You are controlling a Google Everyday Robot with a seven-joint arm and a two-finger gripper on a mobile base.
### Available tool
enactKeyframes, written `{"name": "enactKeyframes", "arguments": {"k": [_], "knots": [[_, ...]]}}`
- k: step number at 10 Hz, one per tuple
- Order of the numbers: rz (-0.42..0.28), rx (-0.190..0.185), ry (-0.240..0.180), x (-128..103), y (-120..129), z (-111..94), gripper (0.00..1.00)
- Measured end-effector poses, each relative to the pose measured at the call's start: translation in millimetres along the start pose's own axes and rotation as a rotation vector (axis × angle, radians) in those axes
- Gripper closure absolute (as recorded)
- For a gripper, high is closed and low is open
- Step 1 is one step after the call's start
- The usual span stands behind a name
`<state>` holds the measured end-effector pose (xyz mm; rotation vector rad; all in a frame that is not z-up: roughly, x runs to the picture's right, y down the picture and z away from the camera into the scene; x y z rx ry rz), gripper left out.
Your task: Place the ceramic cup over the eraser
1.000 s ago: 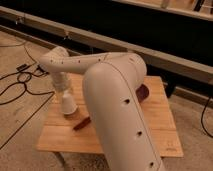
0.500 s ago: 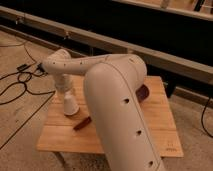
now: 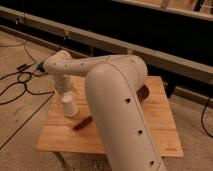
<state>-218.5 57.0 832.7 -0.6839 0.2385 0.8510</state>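
the gripper (image 3: pixel 65 91) is at the far left part of the wooden table (image 3: pixel 160 135), at the end of the big white arm (image 3: pixel 117 110). directly under it stands the ceramic cup (image 3: pixel 69 106), wide end down, and its top meets the gripper. the gripper is open and has already let the cup go.

the eraser is not visible. it may be under the cup or hidden by the arm; i cannot say which. just right of the gripper and nearer to the camera lies a reddish-brown stick (image 3: pixel 83 122), close to the cup but not touching it.

the risk, in my judgement: if the cup is not centred on the eraser, its rim can sit on the bar and the cup will tilt or fall. a sideways move while lifting away could also drag the cup toward the stick.

compared with half a second ago, the cup seems a little lower, closer to the table, and the arm has hardly changed.
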Motion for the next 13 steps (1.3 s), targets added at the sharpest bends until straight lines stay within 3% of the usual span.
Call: {"name": "enactKeyframes", "arguments": {"k": [5, 7, 8, 13], "knots": [[0.042, 0.012, -0.041, -0.4, -16.2, -15.9, 0.2], [0.059, 0.001, -0.064, -0.7, -21.1, -28.2, 0.2], [0.081, -0.023, -0.09, -1.2, -24.3, -40.0, 0.2], [0.082, -0.03, -0.096, -1.3, -24.2, -42.5, 0.2]]}}
